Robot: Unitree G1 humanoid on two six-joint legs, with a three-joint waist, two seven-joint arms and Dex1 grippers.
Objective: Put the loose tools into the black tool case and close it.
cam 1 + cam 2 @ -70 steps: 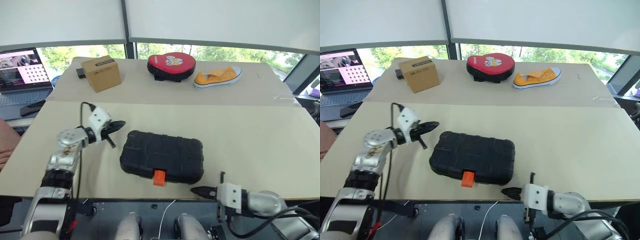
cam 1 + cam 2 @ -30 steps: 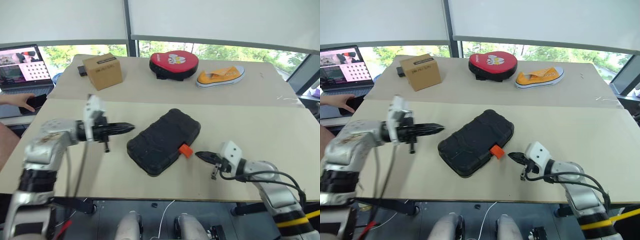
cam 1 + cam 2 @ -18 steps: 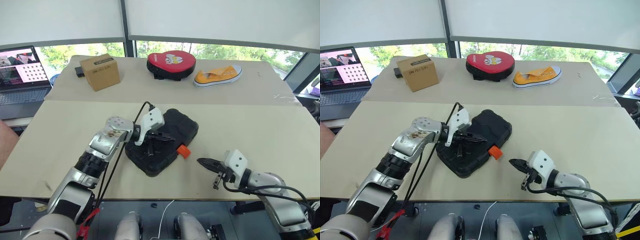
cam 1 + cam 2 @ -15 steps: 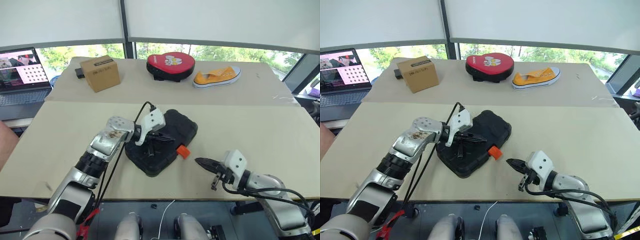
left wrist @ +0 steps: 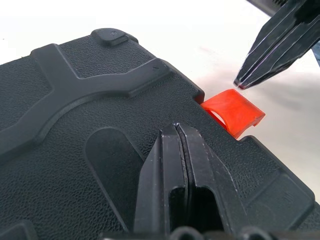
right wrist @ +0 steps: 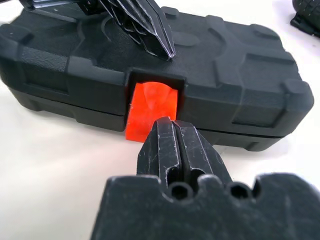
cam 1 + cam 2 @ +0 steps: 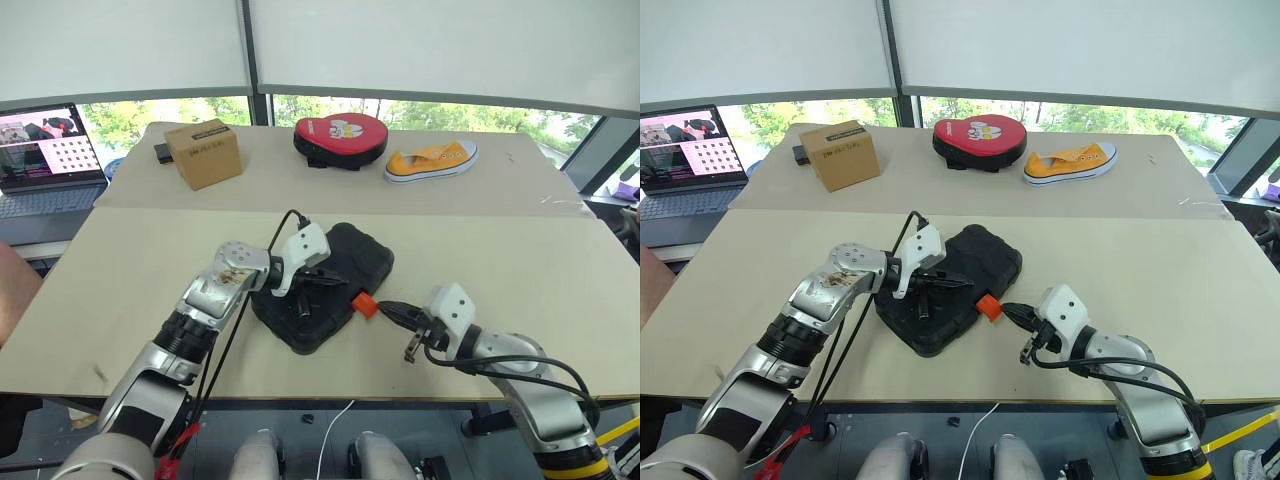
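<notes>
The setting is an indoor test or lab room arranged for robot trials. Two plain beige counters (image 7: 520, 250) stand end to end before a row of windows (image 7: 430, 108) with white roller blinds (image 7: 450, 45) drawn partway down; greenery is visible outside. An open laptop (image 7: 45, 160) at the left edge displays a grid pattern. Unrelated props lie on the far counter: a cardboard box (image 7: 204, 152), a red pad (image 7: 341, 137) and a yellow shoe (image 7: 431, 161).

Your left gripper (image 7: 335, 279) reached rightward with its fingers pressed together; your right gripper (image 7: 388, 309) pointed left toward it, fingers likewise closed, tips near but apart.
</notes>
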